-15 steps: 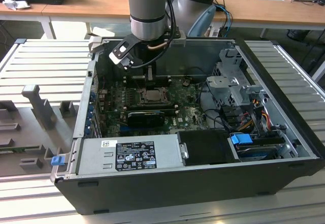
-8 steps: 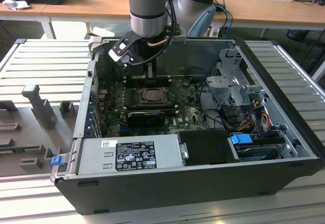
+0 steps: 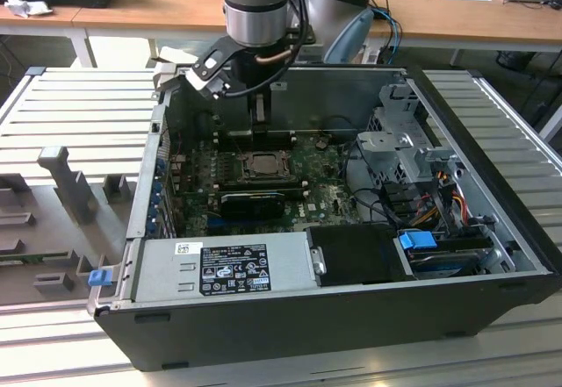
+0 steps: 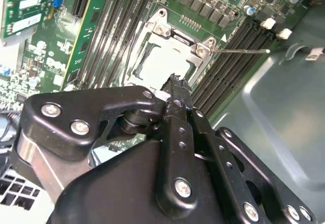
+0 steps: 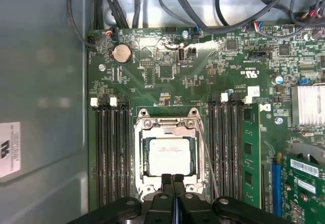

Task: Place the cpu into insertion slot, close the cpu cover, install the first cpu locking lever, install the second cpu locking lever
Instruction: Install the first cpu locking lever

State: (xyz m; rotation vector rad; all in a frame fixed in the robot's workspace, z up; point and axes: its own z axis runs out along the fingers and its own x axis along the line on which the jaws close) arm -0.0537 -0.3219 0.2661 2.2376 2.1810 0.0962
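The cpu (image 5: 169,155), a pale square chip, lies in the insertion slot (image 3: 263,166) on the green board. The silver cpu cover (image 5: 167,124) lies flat around it, and the chip (image 4: 157,64) shows through its window. A thin wire locking lever (image 5: 208,158) runs along one side of the socket and angles away from it; its free end (image 4: 254,51) sticks out over the black slots. My gripper (image 5: 173,179) hangs just above the socket's edge, its black fingers pressed together and holding nothing. Its tips (image 4: 176,80) hover at the cover's rim. In the exterior view the gripper (image 3: 261,115) reaches down into the open case.
Long black ribbed slots (image 5: 111,153) flank the socket, with a green memory stick (image 5: 250,153) beyond. A black card (image 3: 255,201), a power supply (image 3: 224,264), a drive cage (image 3: 404,141) and cables (image 3: 439,194) crowd the case. The grey case wall (image 5: 40,107) is close by.
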